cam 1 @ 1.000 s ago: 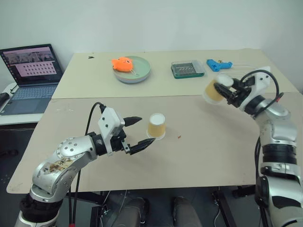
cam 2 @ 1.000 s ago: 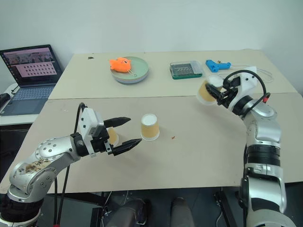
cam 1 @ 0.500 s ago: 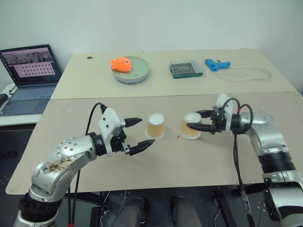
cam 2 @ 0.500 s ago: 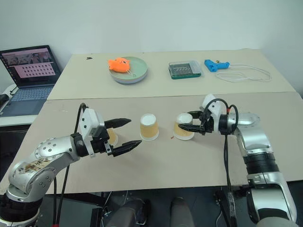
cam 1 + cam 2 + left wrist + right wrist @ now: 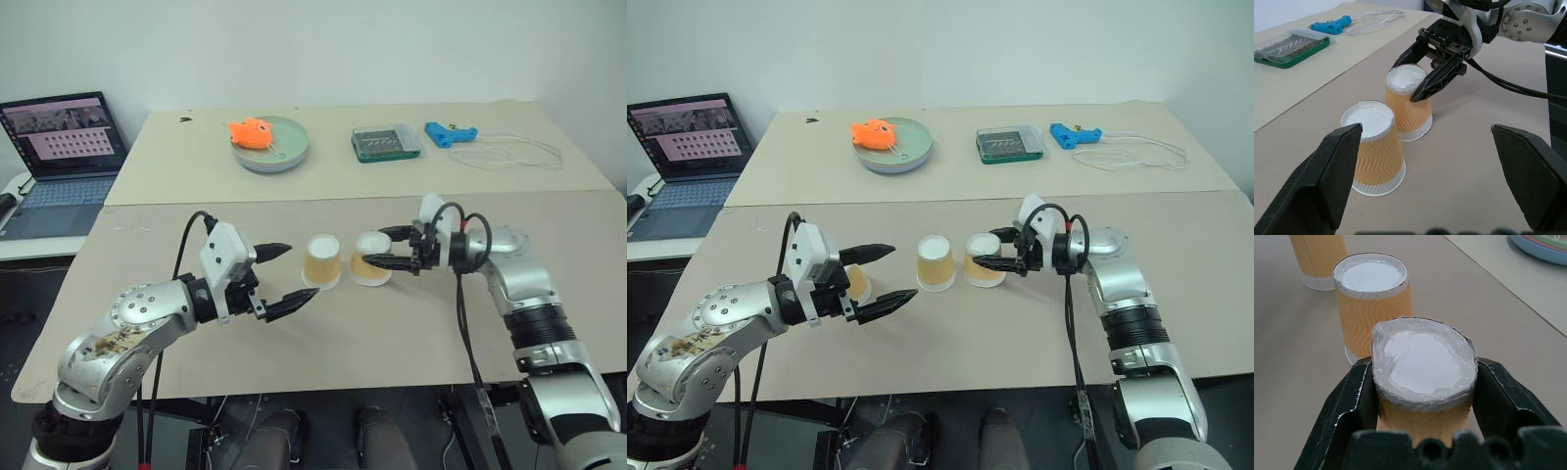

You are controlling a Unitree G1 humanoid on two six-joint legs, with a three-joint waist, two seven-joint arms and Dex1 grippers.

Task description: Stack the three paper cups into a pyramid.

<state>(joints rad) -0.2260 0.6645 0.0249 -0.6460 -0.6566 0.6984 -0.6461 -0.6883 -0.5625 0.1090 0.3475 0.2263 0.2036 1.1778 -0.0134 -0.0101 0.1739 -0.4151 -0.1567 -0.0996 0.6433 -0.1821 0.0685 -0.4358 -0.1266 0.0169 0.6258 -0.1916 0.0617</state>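
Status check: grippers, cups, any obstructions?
Right gripper shut on second cup, beside middle cup. Left gripper open, empty. Third cup behind it. Nothing blocking.

Open laptop at far left, orange toy fish on plate, green tray, blue tool with white cable

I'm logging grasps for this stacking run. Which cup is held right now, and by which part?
The right gripper holds an upside-down paper cup near its upturned base; the left gripper holds nothing.

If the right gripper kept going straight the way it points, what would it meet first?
Probably the middle paper cup: the right gripper, shut on a held cup, points at it, so the cups would touch first.
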